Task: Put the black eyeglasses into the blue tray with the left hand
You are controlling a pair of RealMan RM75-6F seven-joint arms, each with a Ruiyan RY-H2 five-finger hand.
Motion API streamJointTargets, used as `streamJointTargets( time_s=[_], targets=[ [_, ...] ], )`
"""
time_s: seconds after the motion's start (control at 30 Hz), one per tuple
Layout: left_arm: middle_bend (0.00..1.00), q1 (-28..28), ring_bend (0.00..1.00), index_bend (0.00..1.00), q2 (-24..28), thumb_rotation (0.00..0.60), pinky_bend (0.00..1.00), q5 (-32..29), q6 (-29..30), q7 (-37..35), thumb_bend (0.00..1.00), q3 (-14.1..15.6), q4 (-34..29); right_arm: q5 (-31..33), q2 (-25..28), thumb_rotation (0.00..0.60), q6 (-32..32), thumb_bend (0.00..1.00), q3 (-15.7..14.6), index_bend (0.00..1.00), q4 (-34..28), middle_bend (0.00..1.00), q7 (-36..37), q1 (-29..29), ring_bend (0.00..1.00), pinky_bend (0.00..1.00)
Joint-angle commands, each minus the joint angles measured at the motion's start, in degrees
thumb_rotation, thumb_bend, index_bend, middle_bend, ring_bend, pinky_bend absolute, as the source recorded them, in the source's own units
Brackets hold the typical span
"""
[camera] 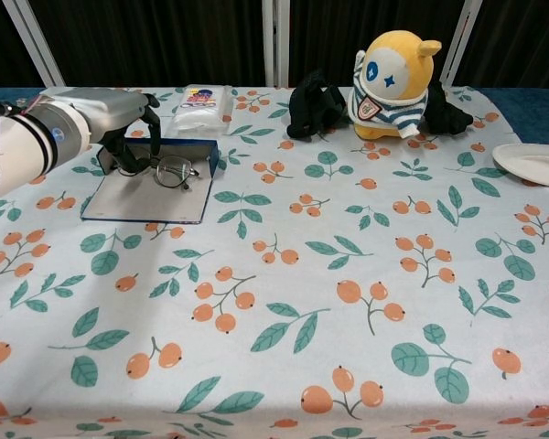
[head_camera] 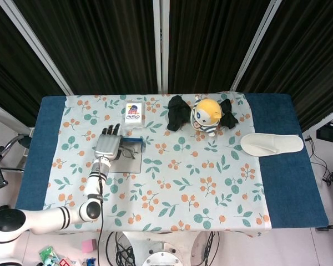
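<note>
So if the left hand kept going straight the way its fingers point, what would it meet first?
Probably the tray's far wall just beyond the left hand, then the snack packet; depth is unclear.

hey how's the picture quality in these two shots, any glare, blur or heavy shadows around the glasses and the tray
Head view: even, bright light, sharp, no glare; the black eyeglasses are small and thin against the blue tray. Chest view: glasses crisp, the left hand casts only a soft shadow onto the tray; the near tablecloth looks stretched by the wide lens.
</note>
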Motion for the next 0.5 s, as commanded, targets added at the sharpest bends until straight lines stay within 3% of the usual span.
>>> streamJointTargets(
  time_s=[0.03, 0.27, 0.5],
  targets=[
    [0.00, 0.30, 0.00, 0.01, 0.53, 0.600, 0.12, 0.97, 0.86, 0.10, 0.40, 0.39, -1.00, 0.07, 0.05, 0.600, 0.09, 0.23, -0.02, 0.00, 0.09, 0.00, 0.24, -0.14, 0.00, 0.00],
    [0.00, 2.47, 0.00, 0.01, 3.79, 0.600, 0.12, 7.72, 5.84, 0.10, 0.37, 3.06, -7.42, 0.03, -0.14, 0.600, -0.04, 0.23, -0.11, 0.00, 0.84, 0.00, 0.88, -0.22, 0.00, 0.00],
    [0.00, 3.69, 0.00, 0.00, 2.35, 0.600, 0.12, 15.44, 6.72, -2.39, 0.18, 5.67, -5.94, -0.66, -0.68, 0.600, -0.09, 0.23, -0.32, 0.00, 0.92, 0.00, 0.50, 0.02, 0.00, 0.00]
  ],
)
